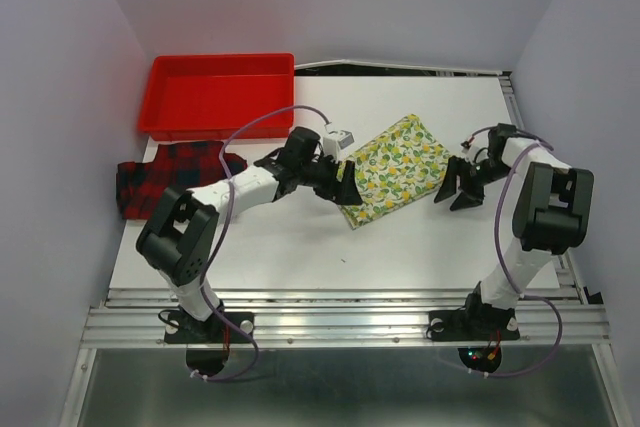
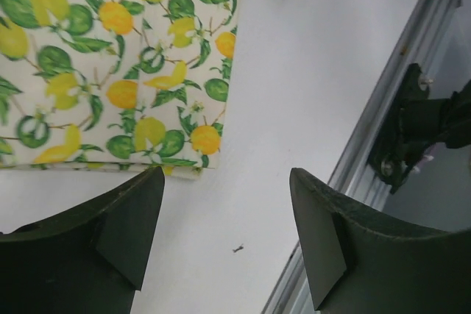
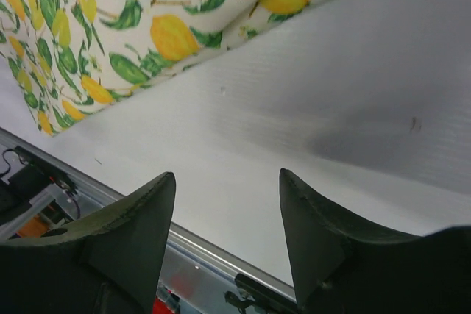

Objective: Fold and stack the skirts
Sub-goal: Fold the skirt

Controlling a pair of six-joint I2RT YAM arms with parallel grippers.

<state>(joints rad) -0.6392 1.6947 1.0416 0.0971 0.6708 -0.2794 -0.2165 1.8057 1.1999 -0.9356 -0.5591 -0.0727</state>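
Top external view: the lemon skirt (image 1: pixel 395 169) lies flat as a tilted rectangle near the middle of the desk (image 1: pixel 400 257). The plaid skirt (image 1: pixel 165 172) lies at the left, just in front of the red tray (image 1: pixel 160 127) and apart from the lemon one. The left fingers (image 1: pixel 347 182) sit at the lemon skirt's near-left edge, and the right fingers (image 1: pixel 465 187) just off its right corner. In the wrist views both pairs stand wide and hold nothing. The lemon skirt looks folded, or nearly so, and the plaid one looks folded too. The next move likely calls for gripping the lemon skirt, then stacking the two.
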